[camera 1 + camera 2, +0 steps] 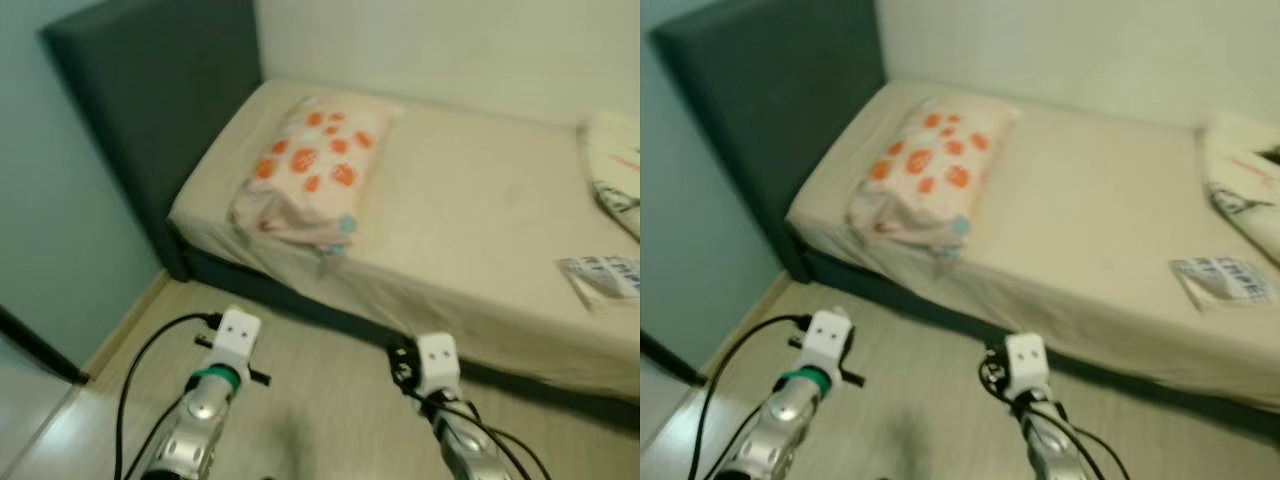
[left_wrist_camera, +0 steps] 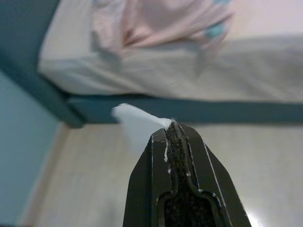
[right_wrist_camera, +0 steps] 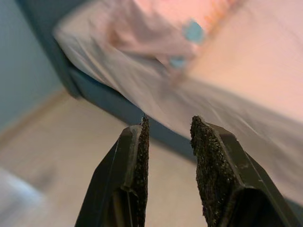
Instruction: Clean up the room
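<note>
I face a bed with a beige sheet and a dark headboard. A white pillow with orange spots lies crumpled at its head end. My left gripper is shut on a small white scrap of paper and hovers over the floor before the bed. My right gripper is open with nothing between its fingers, also high above the floor near the bed's edge. Both wrists show at the bottom of the eye views.
A printed paper or packet lies on the bed at the right, and a folded patterned cloth sits beyond it. The wooden floor lies between me and the bed. A teal wall stands on the left.
</note>
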Robot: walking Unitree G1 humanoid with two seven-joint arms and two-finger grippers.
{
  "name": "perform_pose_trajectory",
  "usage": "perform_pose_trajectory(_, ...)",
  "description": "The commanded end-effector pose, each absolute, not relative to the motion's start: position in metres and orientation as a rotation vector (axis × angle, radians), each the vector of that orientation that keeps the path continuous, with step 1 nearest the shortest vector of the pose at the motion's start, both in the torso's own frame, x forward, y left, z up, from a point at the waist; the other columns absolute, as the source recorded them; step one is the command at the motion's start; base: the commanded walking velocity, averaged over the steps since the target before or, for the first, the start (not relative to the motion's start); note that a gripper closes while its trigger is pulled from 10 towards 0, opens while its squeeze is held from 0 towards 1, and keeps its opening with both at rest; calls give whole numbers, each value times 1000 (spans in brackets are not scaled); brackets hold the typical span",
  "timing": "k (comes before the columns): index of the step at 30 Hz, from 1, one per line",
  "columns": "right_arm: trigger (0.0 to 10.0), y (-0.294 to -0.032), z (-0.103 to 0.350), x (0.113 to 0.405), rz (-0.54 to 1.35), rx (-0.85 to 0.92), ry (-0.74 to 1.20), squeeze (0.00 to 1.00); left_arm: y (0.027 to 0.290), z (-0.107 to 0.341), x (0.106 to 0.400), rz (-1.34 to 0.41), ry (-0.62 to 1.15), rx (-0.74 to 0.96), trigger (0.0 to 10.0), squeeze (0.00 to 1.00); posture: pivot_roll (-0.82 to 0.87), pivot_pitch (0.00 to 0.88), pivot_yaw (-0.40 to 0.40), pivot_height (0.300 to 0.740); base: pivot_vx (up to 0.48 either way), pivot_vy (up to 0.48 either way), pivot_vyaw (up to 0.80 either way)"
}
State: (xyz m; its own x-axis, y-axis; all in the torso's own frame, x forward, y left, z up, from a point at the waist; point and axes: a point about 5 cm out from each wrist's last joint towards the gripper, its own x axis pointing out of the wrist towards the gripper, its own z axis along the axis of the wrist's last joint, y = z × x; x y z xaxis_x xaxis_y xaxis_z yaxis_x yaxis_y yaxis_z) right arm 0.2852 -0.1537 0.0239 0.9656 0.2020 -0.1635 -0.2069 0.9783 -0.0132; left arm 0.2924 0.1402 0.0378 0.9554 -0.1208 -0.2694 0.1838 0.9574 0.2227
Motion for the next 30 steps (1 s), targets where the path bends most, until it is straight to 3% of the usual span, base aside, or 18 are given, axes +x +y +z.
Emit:
perform_pose_trajectory(1,10000,-158,11,275,193,-20,220,0,138,32,288,-163,279,250,10000,0,-36,24,35,740,0,0,781)
perform_pose_trajectory(30,10000,-158,10,274,201,-24,223,0,138,33,288,-171,258,258,10000,0,-36,21,34,740,0,0,778)
